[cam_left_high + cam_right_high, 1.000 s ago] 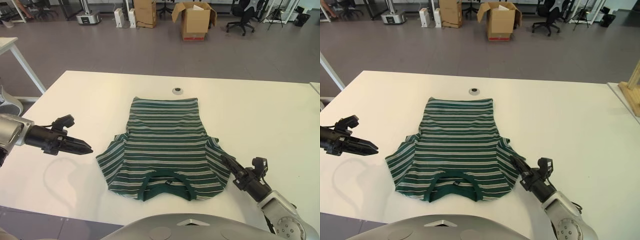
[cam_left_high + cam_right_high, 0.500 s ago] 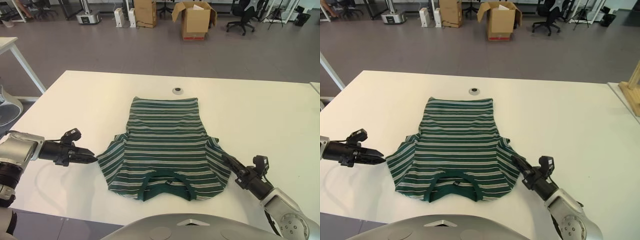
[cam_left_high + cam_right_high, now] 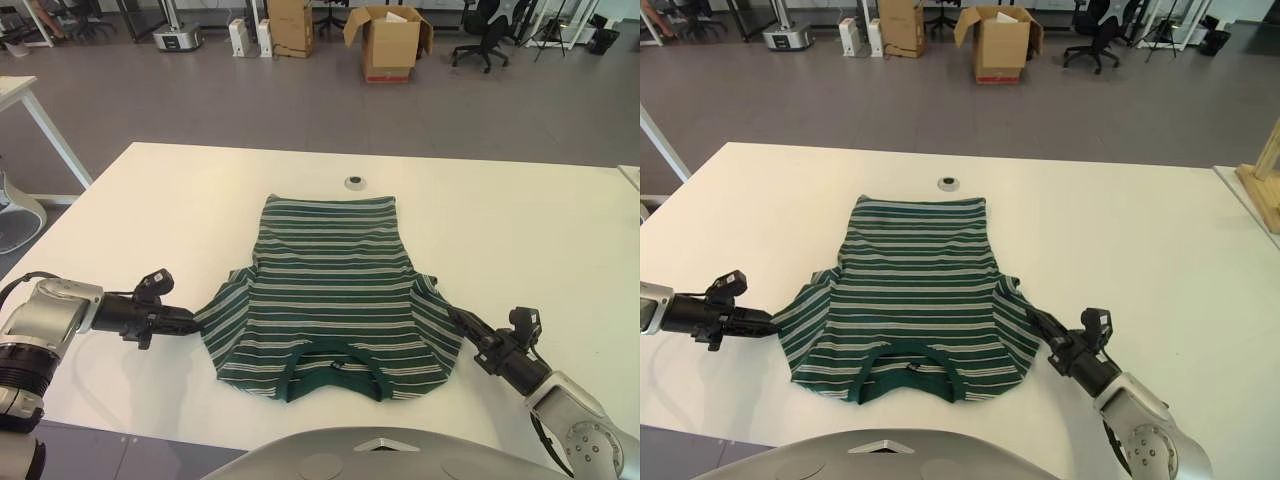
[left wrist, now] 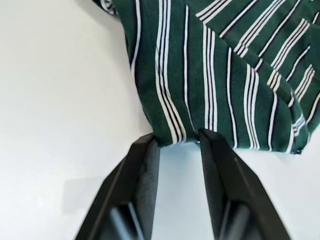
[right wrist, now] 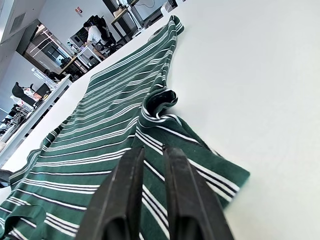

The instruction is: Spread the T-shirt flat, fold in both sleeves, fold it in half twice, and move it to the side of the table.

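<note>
Midway across the tabletop (image 3: 520, 230) your T-shirt (image 3: 330, 290) lies flat, collar toward the near edge. Toward the left edge, your left tool (image 4: 176, 142) sits open, its tips at the hem of the left sleeve (image 3: 222, 310). Your right tool (image 5: 152, 149) rests over the right sleeve (image 3: 438, 315); whether it grips, you cannot tell.

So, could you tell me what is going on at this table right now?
The robot is working on a green striped T-shirt lying spread on the white table, collar nearest to it, sleeves not yet folded in. Its left gripper sits low at the edge of the left sleeve with fingers open, and its right gripper is at the right sleeve. The sleeve folds look about to start.
</note>
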Controlling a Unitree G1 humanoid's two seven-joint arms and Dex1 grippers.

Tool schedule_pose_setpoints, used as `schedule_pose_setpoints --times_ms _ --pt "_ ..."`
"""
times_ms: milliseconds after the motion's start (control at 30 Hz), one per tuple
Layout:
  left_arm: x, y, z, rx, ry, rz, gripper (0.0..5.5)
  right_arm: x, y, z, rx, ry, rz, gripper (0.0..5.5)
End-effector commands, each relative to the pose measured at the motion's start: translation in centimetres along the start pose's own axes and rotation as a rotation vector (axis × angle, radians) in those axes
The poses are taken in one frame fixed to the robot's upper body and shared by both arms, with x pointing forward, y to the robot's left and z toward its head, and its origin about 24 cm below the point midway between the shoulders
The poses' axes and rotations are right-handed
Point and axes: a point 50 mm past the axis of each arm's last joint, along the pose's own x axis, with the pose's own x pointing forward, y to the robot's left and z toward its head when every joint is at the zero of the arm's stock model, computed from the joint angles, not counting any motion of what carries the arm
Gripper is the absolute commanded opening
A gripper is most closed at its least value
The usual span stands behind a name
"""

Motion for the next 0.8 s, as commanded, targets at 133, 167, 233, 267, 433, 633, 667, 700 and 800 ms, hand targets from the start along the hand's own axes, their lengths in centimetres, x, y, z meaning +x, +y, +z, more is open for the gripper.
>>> schedule_pose_setpoints --times_ms 133,167,233,267,433,633,667,700,800 --pt "0.9 -0.2 -0.7 -0.011 0.025 0.002 0.27 0.0 -0.2 0.0 0.005 0.007 -0.008 0.68" --pt "1.0 -0.2 -0.6 -0.009 0.019 0.007 0.05 0.0 -0.2 0.0 0.006 0.009 -0.007 0.68" --pt "1.1 -0.1 -0.6 -0.008 0.006 0.018 0.02 0.1 -0.2 -0.1 0.007 0.014 -0.006 0.68" --pt "1.0 0.0 -0.5 -0.008 0.000 0.024 0.02 0.1 -0.2 -0.2 0.008 0.016 -0.006 0.68" --pt "1.0 0.2 -0.5 -0.010 -0.006 0.033 0.02 0.1 -0.2 -0.3 0.010 0.021 -0.005 0.68" --pt "-1.5 -0.2 4.0 0.016 -0.227 0.025 0.02 0.0 -0.2 -1.1 0.026 0.027 -0.012 0.68" --pt "-1.5 -0.7 4.8 0.041 -0.235 -0.006 0.02 0.1 -0.2 -1.1 0.026 0.027 -0.011 0.68" --pt "-1.5 -1.4 5.5 0.063 -0.236 -0.052 0.02 0.1 -0.2 -1.0 0.025 0.027 -0.010 0.68" --pt "-1.5 -3.8 7.1 0.131 -0.203 -0.199 0.02 0.1 -0.3 -0.9 0.023 0.026 -0.009 0.68"
